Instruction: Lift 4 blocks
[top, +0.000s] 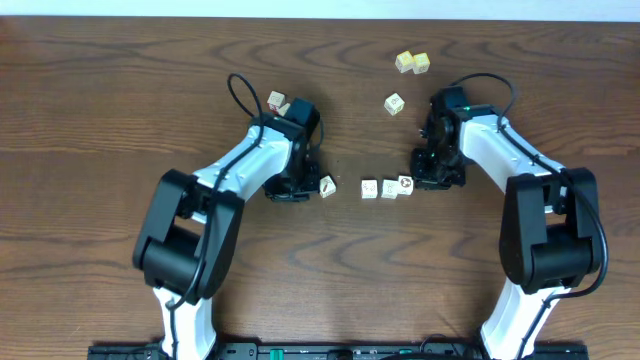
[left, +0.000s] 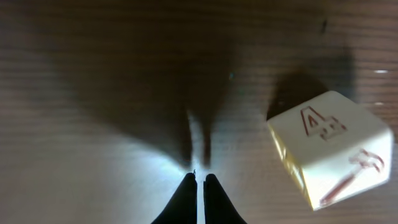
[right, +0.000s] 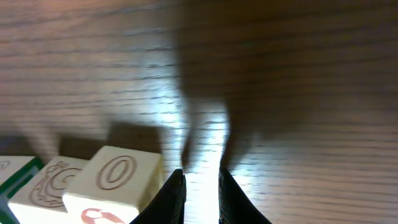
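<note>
Row of three blocks (top: 389, 187): small wooden cubes, equal-sided with no long axis, smooth pale faces with thin printed outlines. The line runs along the grain of the dark wood table (top: 100, 120), one end just beside the right gripper (right: 201, 177), whose fingers are slightly apart and empty. Separately, the fourth block (left: 329, 149) sits skewed to the grain beside the left gripper (left: 198, 179), whose fingers are pressed together on nothing.

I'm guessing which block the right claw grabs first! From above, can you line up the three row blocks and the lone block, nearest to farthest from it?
1. right-end block, just beside the right claw.
2. middle block, next along the row.
3. left-end block, the row's far end.
4. lone block, over by the left claw.
</note>
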